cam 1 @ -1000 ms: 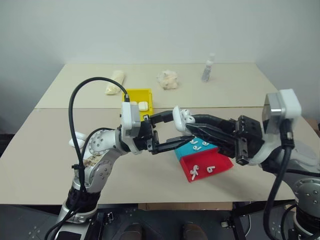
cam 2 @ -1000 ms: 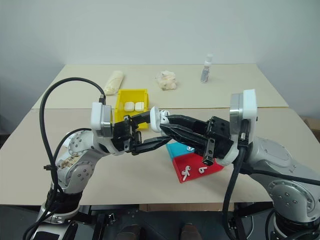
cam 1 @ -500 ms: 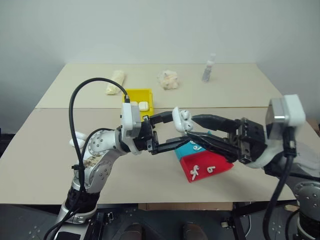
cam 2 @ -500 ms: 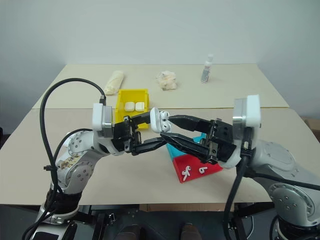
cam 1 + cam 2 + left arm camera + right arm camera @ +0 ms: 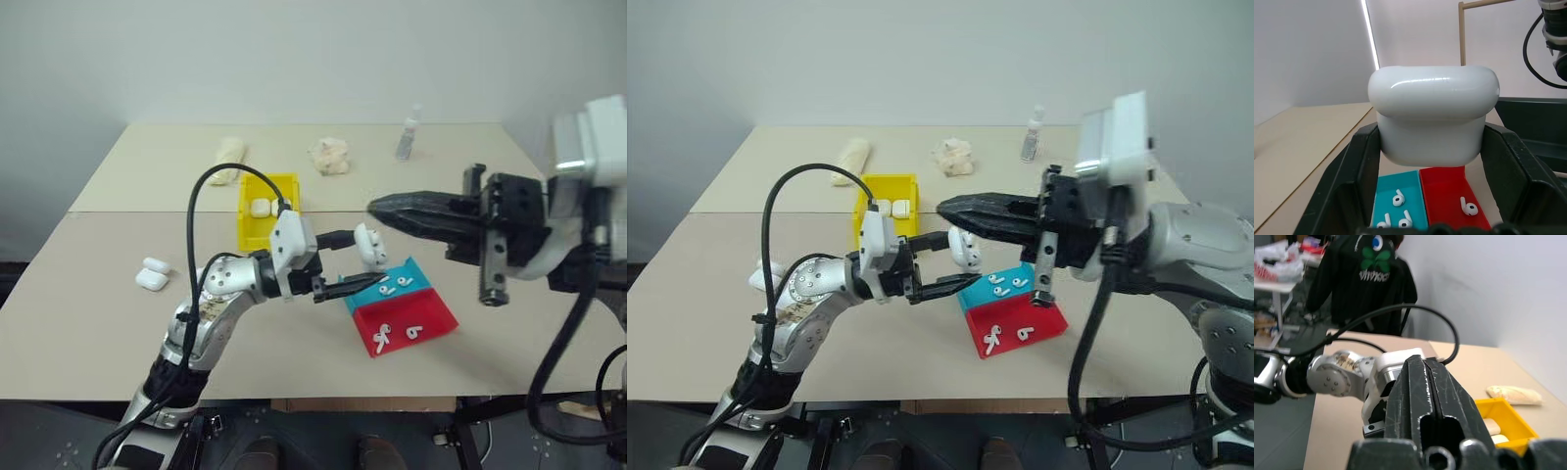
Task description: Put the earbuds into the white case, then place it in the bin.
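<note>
My left gripper (image 5: 367, 258) is shut on the white case (image 5: 370, 245) and holds it in the air over the table. In the left wrist view the case (image 5: 1432, 115) sits between the two fingers with its lid open. Above the case, my right gripper (image 5: 373, 208) is shut and empty, with its tip near the case. Several earbuds (image 5: 395, 285) lie in a blue tray (image 5: 423, 275), two more in the red tray (image 5: 438, 319) below the case. The yellow bin (image 5: 245, 211) stands behind my left arm with two cases inside.
Two more white cases (image 5: 152, 273) lie on the table at the left. At the back stand a small bottle (image 5: 408, 132), a crumpled lump (image 5: 329, 155) and a pale roll (image 5: 227, 159). A black jacket (image 5: 1361, 276) shows beyond the table in the right wrist view.
My right gripper shut and lifted up and away from the case. The case, open before with earbuds showing, is still open. My left arm carried it slightly to the right and down.
</note>
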